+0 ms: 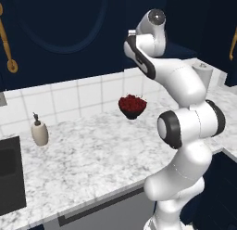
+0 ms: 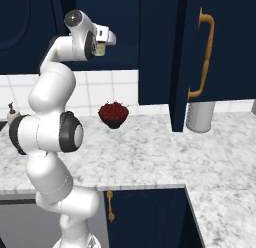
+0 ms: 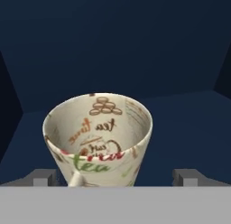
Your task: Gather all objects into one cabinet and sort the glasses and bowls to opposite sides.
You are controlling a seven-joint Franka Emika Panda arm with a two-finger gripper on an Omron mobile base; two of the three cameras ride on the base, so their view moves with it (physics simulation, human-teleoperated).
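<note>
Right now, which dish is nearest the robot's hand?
The cream cup with tea writing, between the open gripper's tips; the red-filled bowl sits below on the counter.

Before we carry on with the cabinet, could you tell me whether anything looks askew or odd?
No: the patterned cream cup stands upright on the cabinet shelf, its mouth facing up, between the open hand's fingertips. Nothing looks spilled or broken.
</note>
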